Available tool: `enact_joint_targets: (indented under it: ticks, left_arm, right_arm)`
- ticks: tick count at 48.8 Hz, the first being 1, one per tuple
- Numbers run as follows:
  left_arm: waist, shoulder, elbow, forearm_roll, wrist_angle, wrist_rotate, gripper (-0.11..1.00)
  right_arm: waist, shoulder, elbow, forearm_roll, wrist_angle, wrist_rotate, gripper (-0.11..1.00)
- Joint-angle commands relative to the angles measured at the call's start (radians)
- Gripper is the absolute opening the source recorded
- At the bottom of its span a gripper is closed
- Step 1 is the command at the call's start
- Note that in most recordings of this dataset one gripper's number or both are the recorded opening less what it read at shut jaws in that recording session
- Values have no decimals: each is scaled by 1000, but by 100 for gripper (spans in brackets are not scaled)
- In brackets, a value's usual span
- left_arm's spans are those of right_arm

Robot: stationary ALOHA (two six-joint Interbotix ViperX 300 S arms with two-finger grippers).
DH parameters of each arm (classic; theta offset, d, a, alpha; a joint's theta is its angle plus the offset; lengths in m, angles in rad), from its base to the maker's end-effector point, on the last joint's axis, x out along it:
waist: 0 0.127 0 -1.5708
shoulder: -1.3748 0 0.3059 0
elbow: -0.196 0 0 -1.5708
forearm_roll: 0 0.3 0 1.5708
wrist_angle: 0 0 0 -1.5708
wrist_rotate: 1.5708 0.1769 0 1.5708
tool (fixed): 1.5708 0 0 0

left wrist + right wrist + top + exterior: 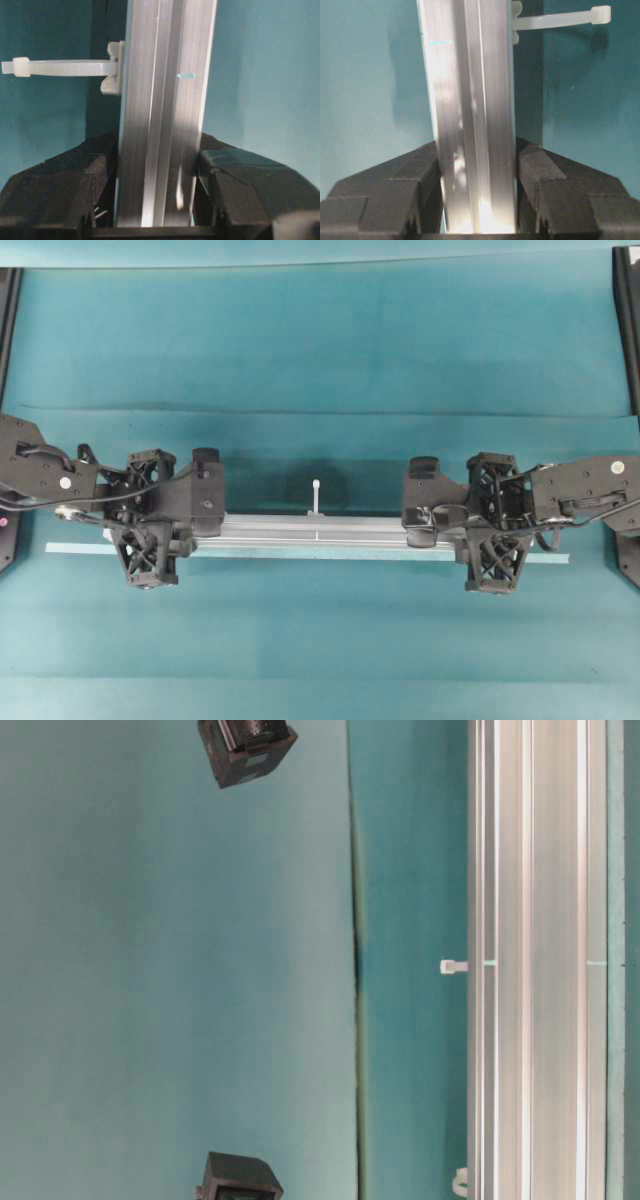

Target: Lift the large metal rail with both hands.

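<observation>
The large metal rail [315, 531] lies lengthwise across the middle of the teal table [320, 340], its grooves running along it, with a white zip tie [316, 495] sticking out from its far side near the centre. The left pincer [157, 192] is clamped on the rail near its left end, one finger pressed against each side. The right pincer [475, 192] grips it the same way near the right end. A thin pale strip [70, 547] shows just beside the rail's near edge.

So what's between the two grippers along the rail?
In the overhead view, only bare rail with one white zip tie sticking out midway between the left gripper and the right gripper.
</observation>
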Motion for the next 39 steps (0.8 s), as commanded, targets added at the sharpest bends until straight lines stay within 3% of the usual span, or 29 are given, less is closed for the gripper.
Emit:
enact_joint_targets:
  ticks: [1,36,39]
  left_arm:
    - [-11,-8,-8,-5,-11,-11,36]
    - [2,-6,-3,-5,-25,-11,36]
    - [3,-6,-6,-5,-34,-11,36]
  right_arm:
    - [-15,2,-15,2,-52,12,38]
    - [-35,-5,-3,5,-17,14,39]
    - [-35,-5,-3,12,-2,15,46]
